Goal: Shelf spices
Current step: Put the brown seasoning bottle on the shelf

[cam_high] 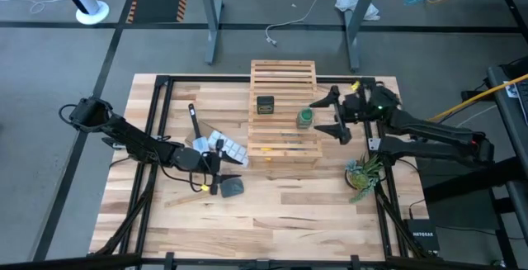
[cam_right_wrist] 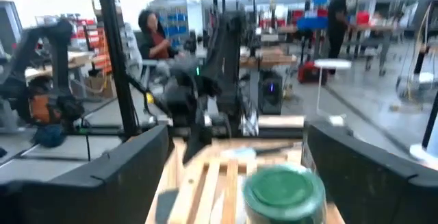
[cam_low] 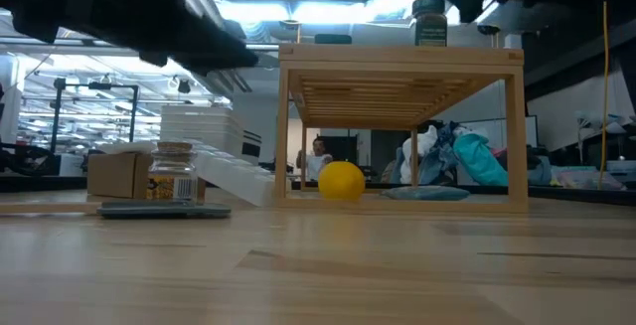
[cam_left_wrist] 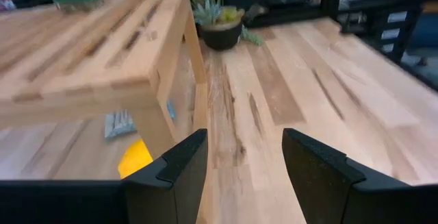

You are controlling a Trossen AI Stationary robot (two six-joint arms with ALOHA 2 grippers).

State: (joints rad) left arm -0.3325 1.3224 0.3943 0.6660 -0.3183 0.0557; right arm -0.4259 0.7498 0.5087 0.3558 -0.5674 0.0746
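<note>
The green jar stands on the shelf top near its right edge, just left of the right gripper, whose jaws gape wide, holding nothing. The left gripper, open and empty, hovers by the clear jar on the bench.

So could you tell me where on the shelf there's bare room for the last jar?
The shelf is bare on its far slats, beyond the dark jar, and on its near tier. It is crowded around the green jar, with the open right gripper beside it. The clear jar stands on the bench near the open left gripper.
</note>
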